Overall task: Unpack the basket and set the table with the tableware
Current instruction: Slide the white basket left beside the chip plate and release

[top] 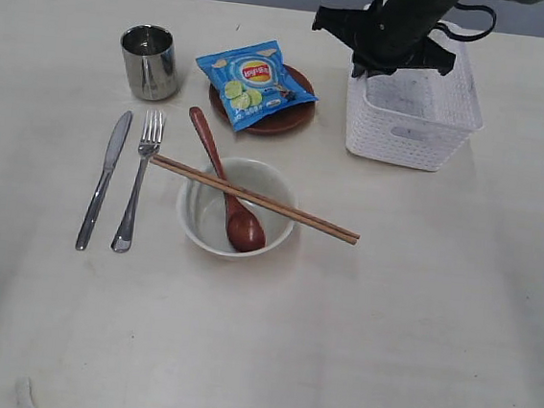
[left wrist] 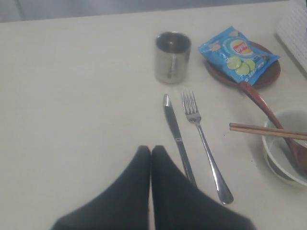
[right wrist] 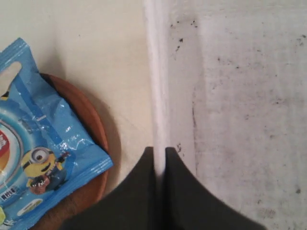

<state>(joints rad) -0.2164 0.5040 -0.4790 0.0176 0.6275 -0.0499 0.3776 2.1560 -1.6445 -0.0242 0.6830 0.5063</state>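
The white basket (top: pixel 415 121) stands empty at the back right of the table (top: pixel 386 321). My right gripper (right wrist: pixel 159 151) is shut on its near-left rim (right wrist: pixel 160 96), one finger inside and one outside. The steel cup (top: pixel 150 61), knife (top: pixel 104 178) and fork (top: pixel 137 186) lie at the left. The pale bowl (top: pixel 188 225) holds the wooden spoon (top: pixel 229 195), and the chopsticks (top: pixel 281 208) rest across it. Beside the basket is the brown plate (top: pixel 295 119). My left gripper (left wrist: pixel 150 149) is shut and empty above bare table, well short of the knife (left wrist: pixel 173 129).
A blue chip bag (top: pixel 253 82) lies on the brown plate, close to the basket's left side. The right arm hangs over the basket's back left corner. The left arm does not show in the exterior view.
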